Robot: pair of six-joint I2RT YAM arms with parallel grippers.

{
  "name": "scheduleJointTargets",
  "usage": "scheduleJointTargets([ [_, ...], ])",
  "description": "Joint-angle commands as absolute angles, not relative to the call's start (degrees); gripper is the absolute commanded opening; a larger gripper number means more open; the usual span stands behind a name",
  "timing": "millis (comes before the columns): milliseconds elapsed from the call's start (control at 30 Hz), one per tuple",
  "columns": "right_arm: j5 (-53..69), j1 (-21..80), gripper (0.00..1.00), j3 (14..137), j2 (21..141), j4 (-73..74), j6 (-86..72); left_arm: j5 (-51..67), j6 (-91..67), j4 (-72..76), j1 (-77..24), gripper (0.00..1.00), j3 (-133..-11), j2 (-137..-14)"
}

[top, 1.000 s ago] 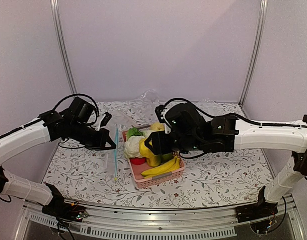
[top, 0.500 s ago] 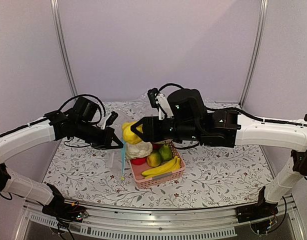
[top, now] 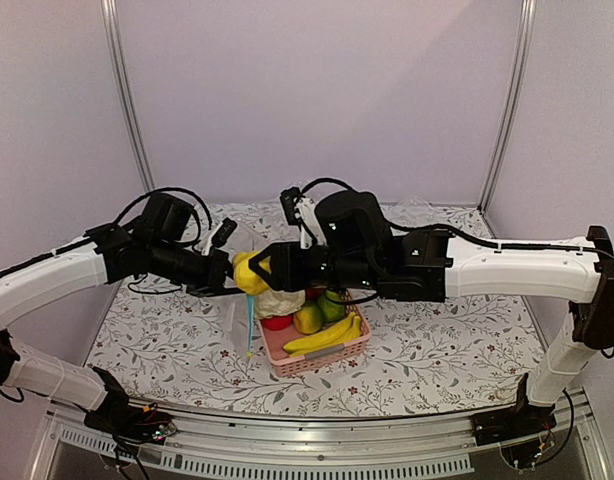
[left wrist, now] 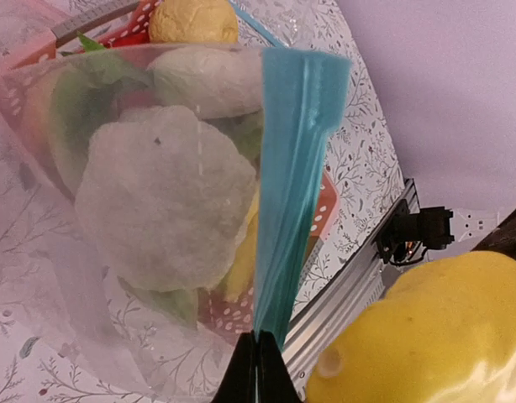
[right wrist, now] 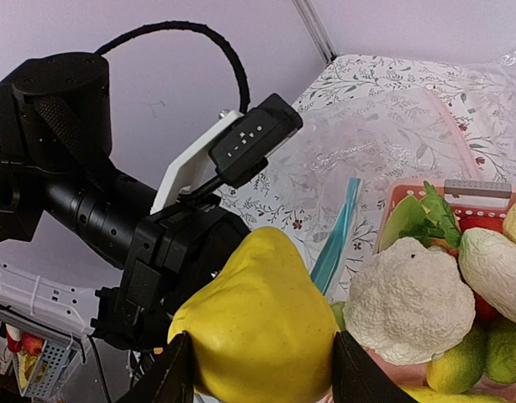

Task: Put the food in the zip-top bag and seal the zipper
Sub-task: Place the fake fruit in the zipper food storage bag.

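The right end effector (top: 257,272) had its two black fingers (right wrist: 178,374) partly spread and clamped on either side of a yellow lemon-like toy fruit (right wrist: 254,323), held clear of the flower-patterned worktop (top: 437,335). The left end effector (left wrist: 256,374) was fully closed, its tips pinching the light-blue zipper strip (left wrist: 292,159) of the transparent thin plastic zip-top bag (left wrist: 149,201).

In the overhead view the fruit sat just beside the left end effector's tips, above the hanging strip and next to the pink lattice basket (top: 327,358).

The left wrist view showed the fruit bulging into the lower right corner, close to the pinched strip, with a white toy cauliflower (left wrist: 161,201) blurred behind the bag's film. The right wrist view showed that cauliflower sharply, lying in the basket, and the strip slanting down beside the basket's rim. No view settled whether the bag's mouth was open.
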State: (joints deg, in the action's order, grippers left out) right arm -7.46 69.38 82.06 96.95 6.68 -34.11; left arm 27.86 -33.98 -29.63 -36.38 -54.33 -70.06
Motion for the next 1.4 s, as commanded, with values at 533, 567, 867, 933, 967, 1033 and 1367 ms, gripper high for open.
scheduleJointTargets([
  [533, -10.93, 68.31, 0.47, 76.15, 96.20, 6.13, -38.01, 29.21, -35.83, -24.54, -35.29, 0.00, -51.13, -67.26],
  [567, -10.72, 68.18, 0.47, 76.24, 96.43, 6.17, -38.20, 29.37, -35.71, -24.26, -35.18, 0.00, -50.96, -67.05],
  [867, -10.02, 67.35, 0.47, 77.84, 98.75, 8.24, -39.25, 33.15, -34.48, -21.88, -34.99, 0.00, -50.10, -66.06],
  [933, -9.66, 67.18, 0.47, 78.23, 99.24, 8.46, -39.65, 34.59, -34.51, -20.71, -34.98, 0.00, -49.86, -65.84],
  [967, -9.47, 67.09, 0.47, 78.62, 99.62, 8.52, -39.78, 35.60, -34.53, -20.10, -34.98, 0.00, -49.77, -65.93],
  [1033, -9.12, 67.14, 0.47, 79.31, 100.20, 8.87, -39.86, 37.41, -34.51, -19.23, -34.98, 0.00, -49.76, -65.92],
  [1367, -7.58, 67.13, 0.46, 81.02, 101.64, 8.69, -39.56, 42.34, -37.49, -11.97, -34.92, 0.00, -48.52, -65.47],
])
